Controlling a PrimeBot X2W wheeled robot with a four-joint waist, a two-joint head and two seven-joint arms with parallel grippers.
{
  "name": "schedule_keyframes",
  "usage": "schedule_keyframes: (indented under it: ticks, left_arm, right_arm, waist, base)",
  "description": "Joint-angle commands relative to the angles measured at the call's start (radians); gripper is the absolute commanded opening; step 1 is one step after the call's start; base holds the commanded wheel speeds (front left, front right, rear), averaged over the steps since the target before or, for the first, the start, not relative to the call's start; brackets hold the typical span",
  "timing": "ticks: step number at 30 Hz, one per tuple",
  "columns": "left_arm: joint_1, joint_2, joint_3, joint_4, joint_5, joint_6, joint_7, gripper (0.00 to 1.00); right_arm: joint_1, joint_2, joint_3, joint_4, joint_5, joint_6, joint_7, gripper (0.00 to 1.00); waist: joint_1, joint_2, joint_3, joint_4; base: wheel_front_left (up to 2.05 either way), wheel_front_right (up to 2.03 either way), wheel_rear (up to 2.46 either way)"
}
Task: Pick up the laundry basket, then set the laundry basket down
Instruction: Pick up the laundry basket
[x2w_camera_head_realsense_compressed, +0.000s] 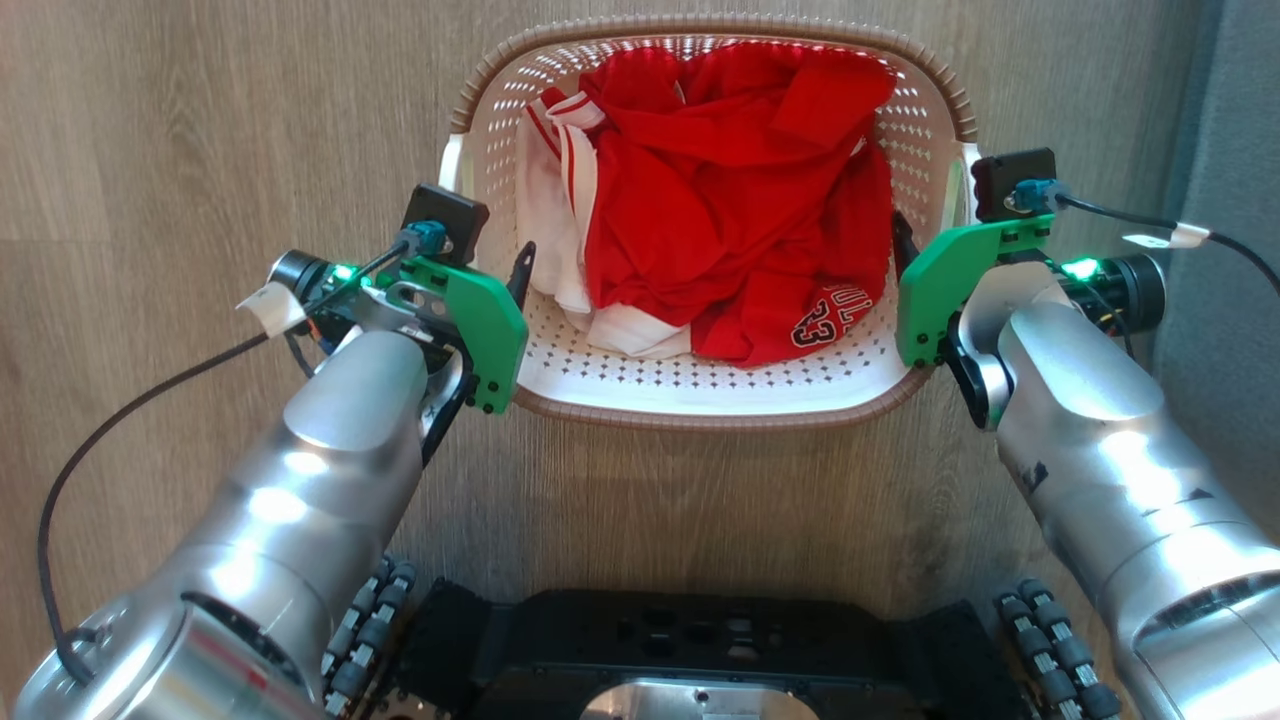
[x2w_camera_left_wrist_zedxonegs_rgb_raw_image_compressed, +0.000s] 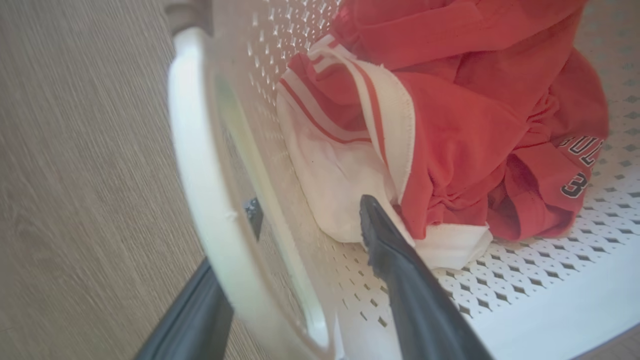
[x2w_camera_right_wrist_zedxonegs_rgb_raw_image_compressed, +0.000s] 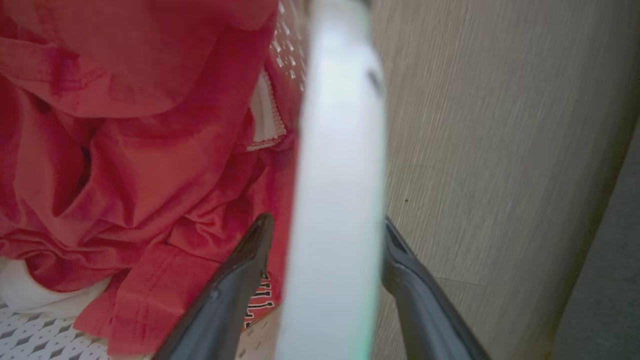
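The laundry basket (x2w_camera_head_realsense_compressed: 700, 395) is cream-white and perforated, with a brown woven-look rim; red and white clothes (x2w_camera_head_realsense_compressed: 720, 210) fill it. It sits straight ahead on the wood-look floor. My left gripper (x2w_camera_head_realsense_compressed: 505, 285) straddles the basket's left side, its jaws apart: one finger (x2w_camera_left_wrist_zedxonegs_rgb_raw_image_compressed: 395, 250) is inside by the white cloth, the other (x2w_camera_left_wrist_zedxonegs_rgb_raw_image_compressed: 252, 215) outside under the white handle (x2w_camera_left_wrist_zedxonegs_rgb_raw_image_compressed: 200, 165). My right gripper (x2w_camera_head_realsense_compressed: 905, 255) straddles the right handle (x2w_camera_right_wrist_zedxonegs_rgb_raw_image_compressed: 340, 200); its inner finger (x2w_camera_right_wrist_zedxonegs_rgb_raw_image_compressed: 245, 260) lies against the red cloth and its outer finger (x2w_camera_right_wrist_zedxonegs_rgb_raw_image_compressed: 405, 270) is beside the handle.
A grey panel or wall (x2w_camera_head_realsense_compressed: 1225, 130) runs along the right, close to my right arm. My dark wheeled base (x2w_camera_head_realsense_compressed: 700, 640) lies just below the basket. Bare wood-look floor (x2w_camera_head_realsense_compressed: 200, 130) stretches away to the left.
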Motion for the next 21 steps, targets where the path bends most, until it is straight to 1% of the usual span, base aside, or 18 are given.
schedule_keyframes:
  ticks: [1,12,13,14,15,21]
  left_arm:
    - [0.005,0.024,0.000,-0.010,-0.016,0.000,-0.002,1.00]
    - [-0.015,0.024,-0.084,-0.027,-0.100,0.002,-0.001,1.00]
    - [-0.017,0.024,-0.091,-0.030,-0.109,0.002,0.001,0.58]
    - [-0.018,0.024,-0.098,-0.032,-0.118,0.000,0.003,0.23]
    - [-0.020,0.024,-0.107,-0.035,-0.124,-0.001,0.003,0.00]
    - [-0.029,0.024,-0.154,-0.042,-0.167,-0.007,0.001,0.00]
  right_arm:
    - [0.036,0.018,0.022,0.003,0.010,0.007,-0.004,1.00]
    - [0.008,0.018,0.031,0.046,0.016,0.007,-0.025,1.00]
    - [0.007,0.018,0.032,0.048,0.019,0.007,-0.023,0.38]
    - [0.006,0.018,0.033,0.049,0.023,0.007,-0.021,0.00]
    - [0.006,0.018,0.037,0.050,0.026,0.007,-0.017,0.00]
    - [-0.001,0.018,0.045,0.063,0.032,0.007,-0.017,0.00]
  waist:
    - [0.0000,0.0000,0.002,0.002]
    - [0.0000,0.0000,0.015,0.017]
    - [0.0000,0.0000,0.016,0.019]
    - [0.0000,0.0000,0.017,0.020]
    - [0.0000,0.0000,0.017,0.022]
    - [0.0000,0.0000,0.017,0.028]
  base:
    - [0.00,0.00,0.00]
    - [0.00,0.00,0.00]
    - [0.00,0.00,0.00]
    - [0.00,0.00,0.00]
    - [0.00,0.00,0.00]
    - [0.00,0.00,0.00]
